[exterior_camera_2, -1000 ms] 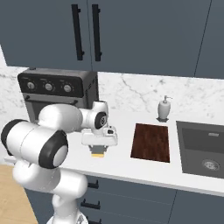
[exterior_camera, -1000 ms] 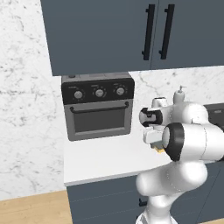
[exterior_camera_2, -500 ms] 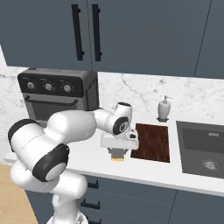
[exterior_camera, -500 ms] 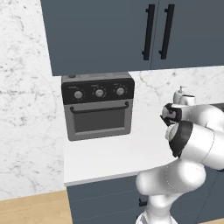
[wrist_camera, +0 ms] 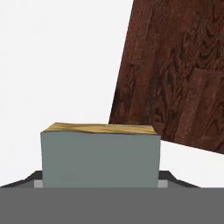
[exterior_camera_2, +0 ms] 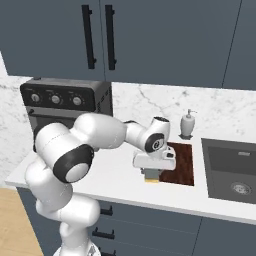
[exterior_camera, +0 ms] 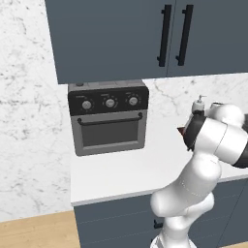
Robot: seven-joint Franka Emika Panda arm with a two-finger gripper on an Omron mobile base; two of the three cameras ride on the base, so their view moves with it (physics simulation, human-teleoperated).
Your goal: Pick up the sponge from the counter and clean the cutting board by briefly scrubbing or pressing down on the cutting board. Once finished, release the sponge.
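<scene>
**Sponge carried to the edge of the cutting board**

Yellow and grey-green, the sponge (exterior_camera_2: 151,174) sits clamped between the fingers of the gripper (exterior_camera_2: 152,172), lifted off the counter (exterior_camera_2: 115,175). In the hand view the sponge (wrist_camera: 100,153) fills the space between the two finger tips, and the cutting board (wrist_camera: 175,74) lies just ahead of it and to one side, with only white worktop directly under the sponge.

The step in hand seems to be the carry: the sponge is picked up but is not yet over the board. From the right base view the gripper hangs at the board's (exterior_camera_2: 181,162) left edge, near its front corner. The next move probably calls for a short travel farther over the wood, then a straight press down, and only after that an opening of the fingers.

The counter is plain white over dark blue-grey cabinets. A toaster oven (exterior_camera: 109,118) stands at the counter's back on the left, a soap dispenser (exterior_camera_2: 187,124) behind the board, and a dark sink (exterior_camera_2: 232,172) to the right. The wall is veined marble.
</scene>
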